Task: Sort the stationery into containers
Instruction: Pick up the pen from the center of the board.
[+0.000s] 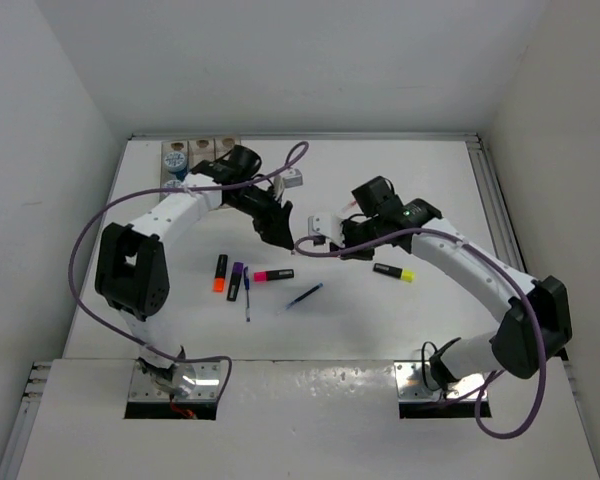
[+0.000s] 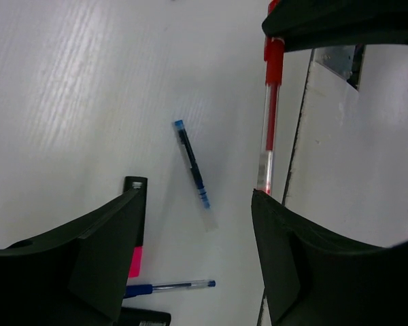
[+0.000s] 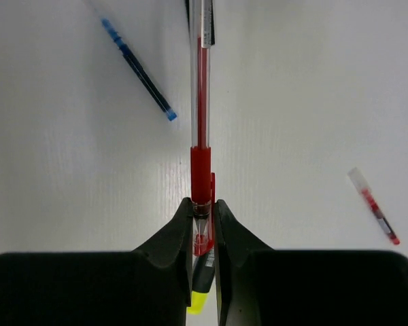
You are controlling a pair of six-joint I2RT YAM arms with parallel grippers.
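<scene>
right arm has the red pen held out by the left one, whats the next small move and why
Probably close the left gripper on the red pen. The right gripper pinches its red end, its clear end sits between the left's open jaws, near one of them, and the tray lies at the far left, by the left arm.

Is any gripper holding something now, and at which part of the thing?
The right gripper holds a red pen, pinched at its solid red end. The left gripper is open and grips nothing.
</scene>
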